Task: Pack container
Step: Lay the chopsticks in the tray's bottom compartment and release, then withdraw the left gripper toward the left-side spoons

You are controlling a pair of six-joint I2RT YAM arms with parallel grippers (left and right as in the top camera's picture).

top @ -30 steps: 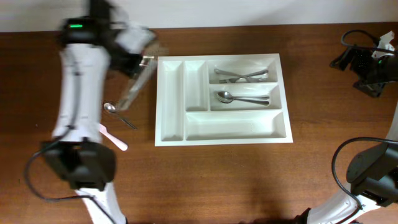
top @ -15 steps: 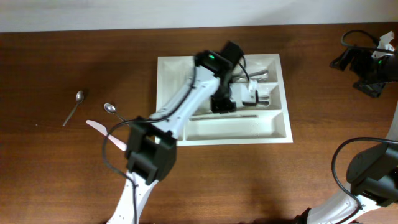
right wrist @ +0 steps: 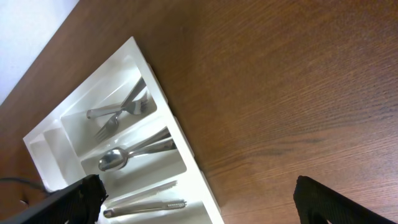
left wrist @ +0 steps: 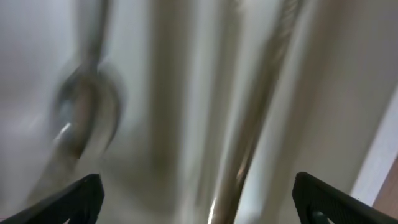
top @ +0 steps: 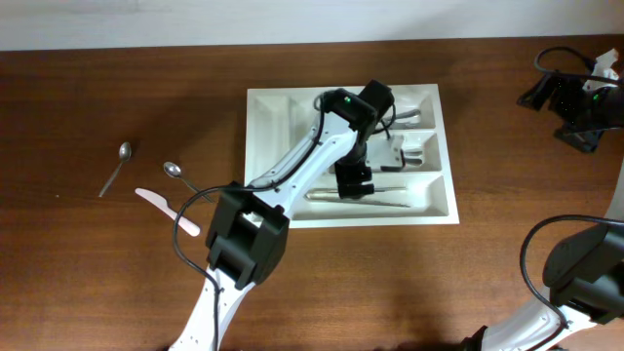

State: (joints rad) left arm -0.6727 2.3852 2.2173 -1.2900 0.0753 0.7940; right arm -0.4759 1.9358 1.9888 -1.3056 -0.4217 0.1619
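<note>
One container (top: 268, 195), a white five-compartment tray, lies mid-table (top: 97, 292). Two forks (right wrist: 124, 111) cross in its top long compartment and two spoons lie in the middle one. A long knife-like utensil (right wrist: 155, 206) lies in the bottom one; I cannot tell whether a second lies beside it. The left arm (top: 302, 151) reaches across the tray, hiding parts of the narrow and middle compartments. The left jaws hang over the bottom compartment, spread apart and gripping nothing. On the table left of the tray, well apart from it, lie two loose spoons (top: 122, 154) (top: 173, 170) and one pale pink utensil (top: 168, 209). The right arm (top: 575, 97) sits at the far right corner; the right jaws are spread and empty.
</note>
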